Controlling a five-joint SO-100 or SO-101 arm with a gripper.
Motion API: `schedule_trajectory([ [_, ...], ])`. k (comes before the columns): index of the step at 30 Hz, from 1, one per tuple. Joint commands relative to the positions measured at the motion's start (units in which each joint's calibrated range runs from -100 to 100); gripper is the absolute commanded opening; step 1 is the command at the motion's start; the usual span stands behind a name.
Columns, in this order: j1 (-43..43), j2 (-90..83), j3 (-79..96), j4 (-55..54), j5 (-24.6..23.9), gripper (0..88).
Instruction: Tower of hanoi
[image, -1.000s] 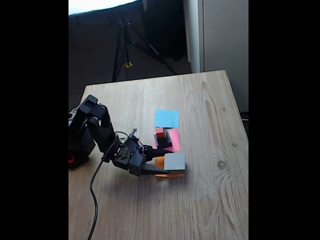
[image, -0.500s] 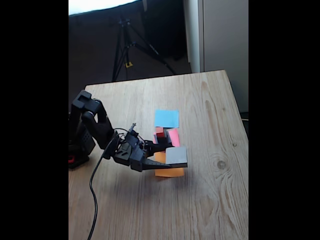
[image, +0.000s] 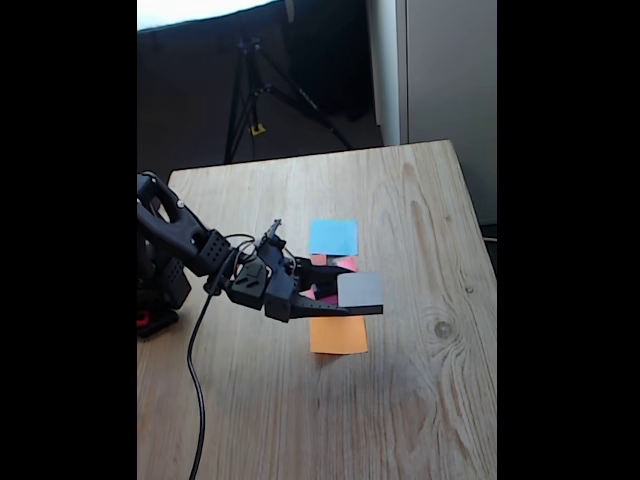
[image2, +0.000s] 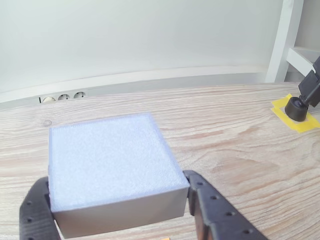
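Wooden table (image: 420, 400), hand-held (image: 345, 300) grey slab (image: 360, 290).

A wooden desk (image: 400, 200) is lit brightly; a tripod (image: 250, 90) is seen behind on dark floor (image: 190, 110), beside a pale wall (image2: 150, 35).

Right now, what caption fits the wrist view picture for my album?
The gripper holds the grey slab above the wooden table.

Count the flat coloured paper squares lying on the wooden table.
3: a blue paper square farthest back, a pink paper square in the middle, mostly hidden behind the gripper, and an orange paper square nearest.
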Motion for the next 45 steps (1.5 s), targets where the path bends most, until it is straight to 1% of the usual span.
schedule_trajectory([
  [1,-1.6,-10.9,-9.9,18.5,0.0,18.9],
  [5,-3.1,-15.8,-22.5,39.9,-4.3,18.8],
  [8,-4.7,-18.0,-30.0,51.2,-5.9,18.5],
  [12,-7.8,-20.4,-40.2,66.8,-6.4,18.2],
  [16,-12.4,-22.8,-49.9,82.5,-5.2,17.8],
  [17,-13.8,-23.2,-51.7,85.5,-5.5,17.7],
  [19,-16.5,-24.4,-55.0,91.9,-4.7,17.5],
  [22,-20.8,-26.6,-57.7,98.6,-4.7,17.5],
  [26,-25.9,-28.9,-61.0,104.9,-4.8,17.5],
  [28,-27.9,-29.8,-63.7,108.6,-3.8,17.5],
  [32,-31.2,-30.8,-68.6,115.2,-4.5,17.5],
  [33,-31.9,-31.0,-69.6,116.8,-3.8,17.5],
  [35,-33.3,-31.3,-70.6,119.1,-4.7,17.5],
  [41,-36.5,-32.1,-72.5,123.9,-4.8,17.5],
  [44,-37.2,-32.4,-72.0,125.0,-4.3,17.5],
  [45,-37.4,-32.4,-71.2,125.5,-3.5,17.5],
])
